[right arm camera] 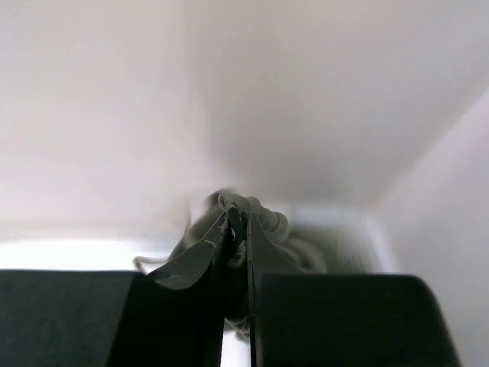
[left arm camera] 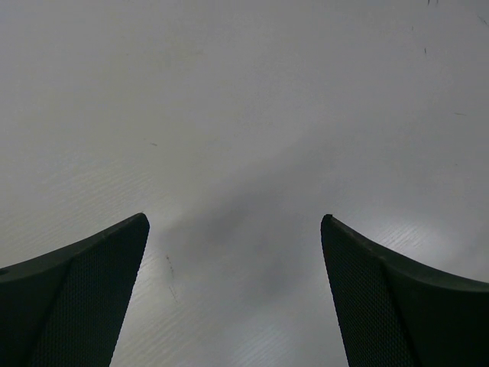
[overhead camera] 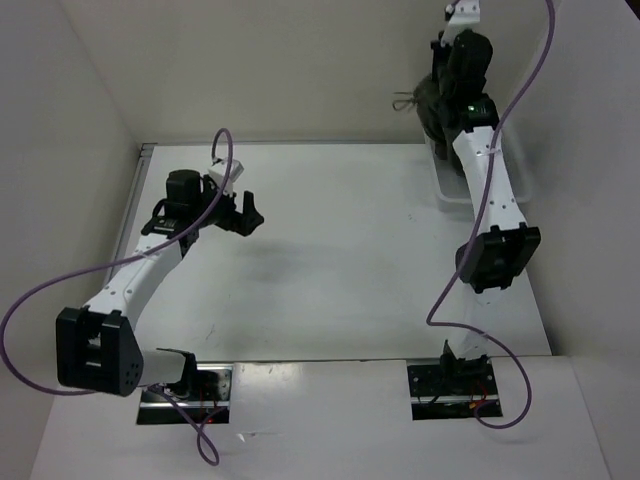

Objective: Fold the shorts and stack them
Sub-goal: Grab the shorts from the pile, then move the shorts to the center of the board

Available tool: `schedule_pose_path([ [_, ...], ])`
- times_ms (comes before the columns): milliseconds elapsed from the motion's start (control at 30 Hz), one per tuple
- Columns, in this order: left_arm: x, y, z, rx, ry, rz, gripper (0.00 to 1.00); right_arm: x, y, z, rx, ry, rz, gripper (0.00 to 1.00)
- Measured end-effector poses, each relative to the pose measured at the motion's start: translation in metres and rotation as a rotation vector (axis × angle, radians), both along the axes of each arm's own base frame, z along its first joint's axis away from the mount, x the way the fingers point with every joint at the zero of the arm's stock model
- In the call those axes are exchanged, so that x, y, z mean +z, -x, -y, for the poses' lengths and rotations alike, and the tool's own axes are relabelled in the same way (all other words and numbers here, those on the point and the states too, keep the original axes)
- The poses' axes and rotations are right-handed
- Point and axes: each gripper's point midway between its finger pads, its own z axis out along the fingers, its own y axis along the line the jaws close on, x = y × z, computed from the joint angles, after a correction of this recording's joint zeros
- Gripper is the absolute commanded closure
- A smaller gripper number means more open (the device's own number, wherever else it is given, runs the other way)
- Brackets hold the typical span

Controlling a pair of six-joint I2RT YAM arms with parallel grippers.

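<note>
Right claw (right arm camera: 238,223) pinches bunched shorts (right arm camera: 269,219) between its closed fingertips.

Left arm (overhead camera: 135,275) and right arm (overhead camera: 490,185): my white shells, chunky black joint blocks. A purple cable (overhead camera: 430,318) loops off each. My left pincer (left arm camera: 234,222) shows 2 black tapered fingers (left arm camera: 84,298), finely dotted pads (left arm camera: 367,306). Green light (overhead camera: 470,107) glowing on my right wrist.

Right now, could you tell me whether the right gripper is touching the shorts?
Touching: the right wrist view shows the right gripper pinching the shorts bunched between its jaws.
</note>
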Motion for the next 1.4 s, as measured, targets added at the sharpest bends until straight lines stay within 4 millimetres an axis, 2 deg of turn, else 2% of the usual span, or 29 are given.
schedule_pose_path([
  [100,0.014,0.008,-0.006,0.025,-0.008,0.057,0.00,0.118,0.036,-0.046,0.061,-0.005,0.250,1.00],
  [167,0.022,0.013,-0.010,0.045,-0.015,0.091,0.00,0.191,0.079,-0.086,0.136,-0.040,0.424,1.00],
  [233,0.032,0.015,-0.014,0.067,-0.020,0.126,0.00,0.247,0.128,-0.127,0.235,-0.094,0.572,1.00],
  [300,0.042,0.016,-0.019,0.085,-0.020,0.162,0.00,0.281,0.176,-0.170,0.359,-0.163,0.666,1.00],
  [367,0.052,0.017,-0.029,0.114,-0.021,0.195,0.00,0.296,0.207,-0.200,0.462,-0.231,0.698,1.00],
  [400,0.059,0.017,-0.036,0.138,-0.022,0.213,0.00,0.299,0.215,-0.209,0.501,-0.268,0.700,1.00],
  [467,0.070,0.019,-0.051,0.181,-0.024,0.248,0.00,0.292,0.211,-0.215,0.522,-0.320,0.669,1.00],
  [533,0.077,0.021,-0.066,0.227,-0.028,0.277,0.00,0.266,0.190,-0.225,0.519,-0.355,0.581,1.00],
  [600,0.080,0.023,-0.080,0.270,-0.035,0.290,0.00,0.224,0.163,-0.239,0.505,-0.372,0.450,1.00],
  [667,0.079,0.023,-0.091,0.306,-0.043,0.289,0.00,0.161,0.133,-0.257,0.488,-0.365,0.279,0.99],
  [700,0.078,0.023,-0.094,0.317,-0.045,0.286,0.00,0.125,0.120,-0.265,0.481,-0.356,0.187,0.95],
  [767,0.075,0.023,-0.100,0.336,-0.050,0.282,0.00,0.045,0.099,-0.273,0.465,-0.329,-0.008,0.79],
  [800,0.075,0.023,-0.102,0.342,-0.051,0.281,0.00,-0.010,0.087,-0.268,0.443,-0.310,-0.135,0.39],
  [833,0.074,0.023,-0.103,0.349,-0.054,0.280,0.00,-0.058,0.080,-0.256,0.408,-0.301,-0.243,0.17],
  [867,0.073,0.023,-0.104,0.353,-0.056,0.278,0.00,-0.099,0.076,-0.239,0.371,-0.284,-0.336,0.03],
  [933,0.070,0.023,-0.105,0.357,-0.058,0.272,0.00,-0.192,0.072,-0.182,0.260,-0.236,-0.526,0.01],
  [967,0.066,0.024,-0.105,0.354,-0.057,0.262,0.00,-0.231,0.078,-0.150,0.200,-0.207,-0.615,0.01],
  [1033,0.056,0.028,-0.101,0.335,-0.051,0.228,0.00,-0.294,0.098,-0.084,0.091,-0.124,-0.767,0.01],
  [1067,0.049,0.031,-0.099,0.328,-0.050,0.205,0.00,-0.312,0.109,-0.060,0.057,-0.081,-0.819,0.01],
  [1100,0.041,0.034,-0.098,0.324,-0.050,0.176,0.00,-0.321,0.117,-0.045,0.046,-0.029,-0.850,0.01],
  [1133,0.029,0.038,-0.098,0.328,-0.055,0.147,0.00,-0.321,0.122,-0.045,0.066,0.012,-0.860,0.01],
  [1167,0.017,0.040,-0.100,0.339,-0.063,0.120,0.00,-0.316,0.128,-0.055,0.117,0.052,-0.858,0.01],
  [1200,0.000,0.044,-0.105,0.364,-0.081,0.084,0.00,-0.306,0.133,-0.075,0.191,0.088,-0.841,0.01],
  [1267,-0.034,0.054,-0.115,0.415,-0.123,0.004,0.00,-0.276,0.147,-0.134,0.379,0.147,-0.767,0.01],
  [1300,-0.051,0.060,-0.119,0.438,-0.144,-0.040,0.00,-0.259,0.161,-0.171,0.498,0.178,-0.717,0.01],
  [1367,-0.077,0.072,-0.126,0.466,-0.179,-0.124,0.03,-0.244,0.193,-0.222,0.686,0.244,-0.659,0.05],
  [1400,-0.084,0.076,-0.128,0.478,-0.191,-0.145,0.05,-0.245,0.209,-0.238,0.762,0.284,-0.647,0.09],
])
